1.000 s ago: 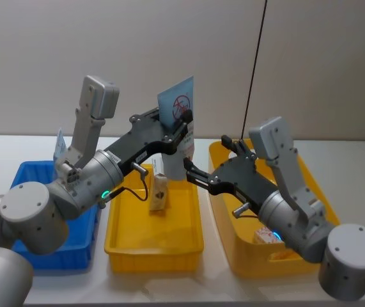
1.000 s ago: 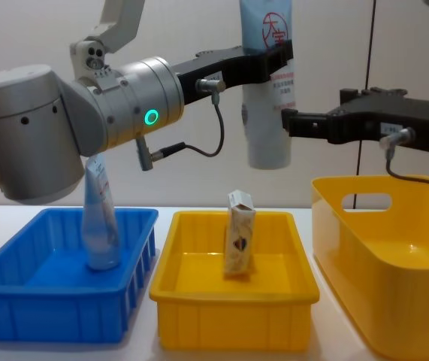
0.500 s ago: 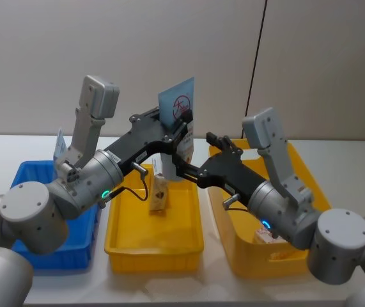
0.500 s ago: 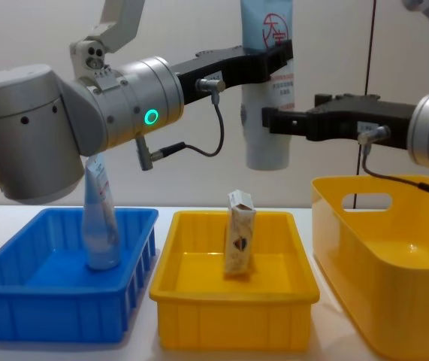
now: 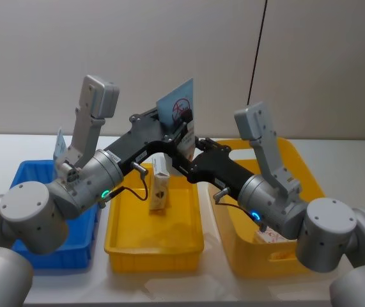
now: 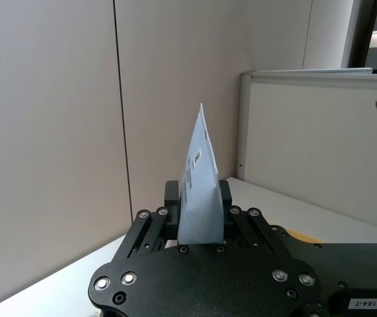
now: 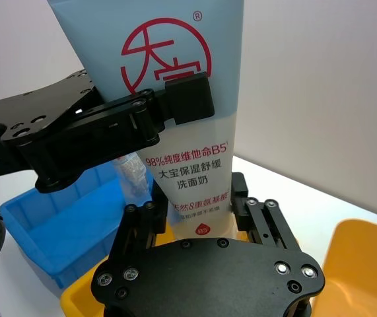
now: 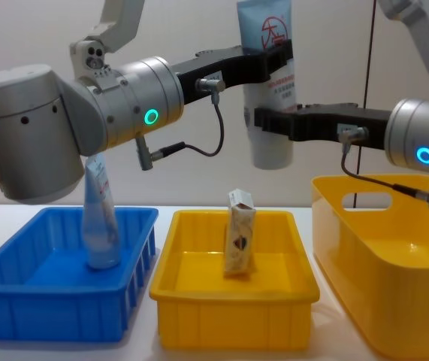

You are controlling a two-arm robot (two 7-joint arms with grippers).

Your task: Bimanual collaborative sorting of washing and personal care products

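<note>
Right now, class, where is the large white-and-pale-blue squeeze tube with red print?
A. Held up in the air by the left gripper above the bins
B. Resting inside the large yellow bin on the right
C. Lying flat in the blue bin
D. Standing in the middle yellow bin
A: the squeeze tube hangs upright, clamped near its top in the left gripper, above the middle yellow bin, with the right gripper at its lower part.
</note>
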